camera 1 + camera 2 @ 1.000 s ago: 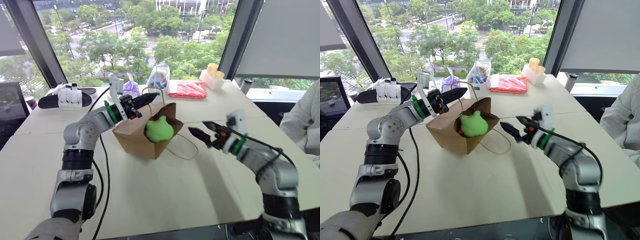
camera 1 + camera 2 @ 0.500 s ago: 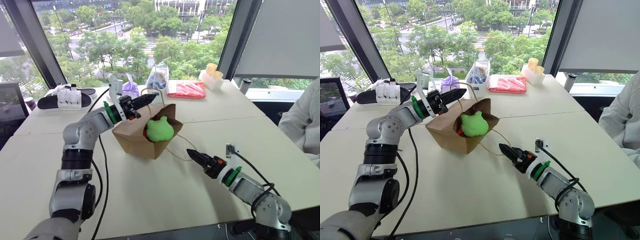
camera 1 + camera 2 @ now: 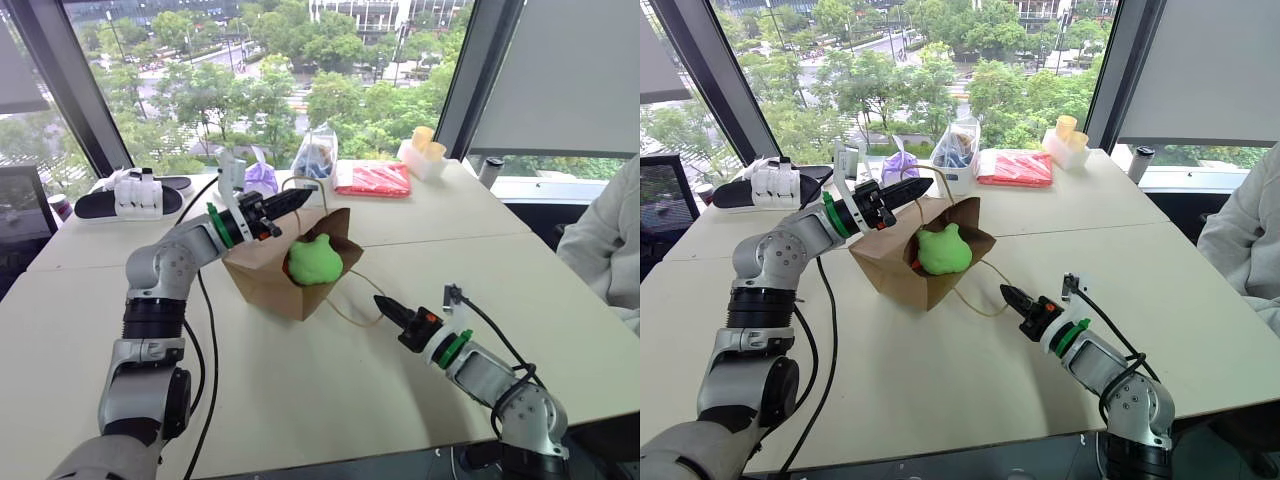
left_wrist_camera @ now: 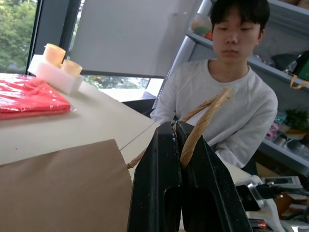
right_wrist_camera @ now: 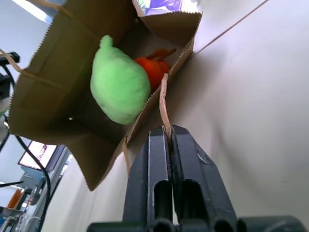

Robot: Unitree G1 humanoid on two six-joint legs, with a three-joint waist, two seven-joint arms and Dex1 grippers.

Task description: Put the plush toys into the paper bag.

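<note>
Left gripper [image 3: 300, 195]: jaws pressed together on one tan twisted-cord handle [image 4: 205, 121], lifting the upper lip of the plain brown kraft paper bag [image 3: 262, 275], which is lying on its side on the pale table [image 3: 330, 400] with its mouth facing the right arm.

Lime-green rounded plush toy [image 3: 316, 260]: sitting in the bag mouth, bulging slightly past the rim.

Orange plush toy [image 5: 155, 70]: resting deeper inside, touching the green one.

Right gripper [image 3: 385, 304]: low over the table near the bag mouth, jaws closed on the lower cord handle [image 5: 163, 104], as the right wrist view is showing.

Handling advice: both toys appear to be inside already; lifting both handles evenly and slowly should stand the bag upright without spilling the green toy.
</note>
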